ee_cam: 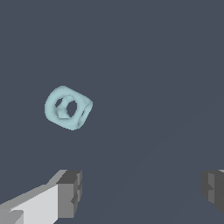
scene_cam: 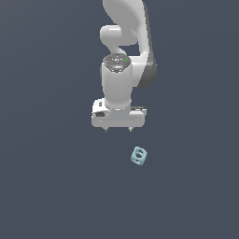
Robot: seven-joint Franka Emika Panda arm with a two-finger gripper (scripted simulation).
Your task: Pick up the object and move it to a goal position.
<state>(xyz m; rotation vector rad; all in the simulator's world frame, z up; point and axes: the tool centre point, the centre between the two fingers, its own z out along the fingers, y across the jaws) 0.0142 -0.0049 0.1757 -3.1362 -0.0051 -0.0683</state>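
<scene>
The object [scene_cam: 139, 156] is a tiny pale teal blocky piece with round holes through it. It lies on the dark grey floor, below my white gripper [scene_cam: 118, 129] and a little to the exterior view's right of it. The gripper points down, is open and holds nothing; only its short fingertips show under the hand. In the wrist view the object [ee_cam: 68, 107] lies apart from the gripper [ee_cam: 142, 192], outside the gap between the two grey fingertips [ee_cam: 70, 192], which stand wide apart.
The dark grey floor [scene_cam: 46, 186] runs flat all around. The white arm [scene_cam: 122, 42] rises toward the top of the exterior view. Nothing else shows.
</scene>
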